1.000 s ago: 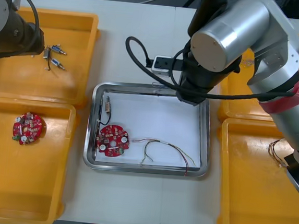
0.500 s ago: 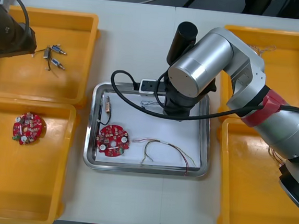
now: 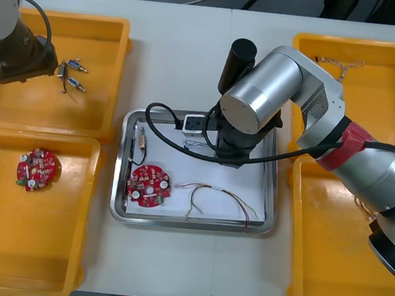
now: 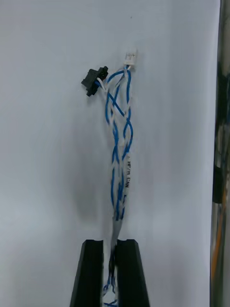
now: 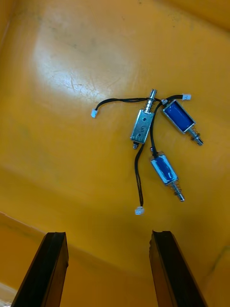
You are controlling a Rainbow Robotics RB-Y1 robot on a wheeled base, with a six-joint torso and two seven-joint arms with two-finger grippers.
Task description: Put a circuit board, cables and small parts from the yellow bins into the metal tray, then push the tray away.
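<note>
Altogether three small metal parts [image 5: 143,125]

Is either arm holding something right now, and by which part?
The right jaws pinch the twisted blue and white cable by the part farthest from its connectors. The left jaws hold nothing.

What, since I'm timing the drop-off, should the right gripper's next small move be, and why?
Probably opening to let go. The right gripper is shut on the blue and white cable, which hangs over the white inside of the tray, so a release should land it there. The left gripper hovers open above small parts in a yellow bin.
</note>
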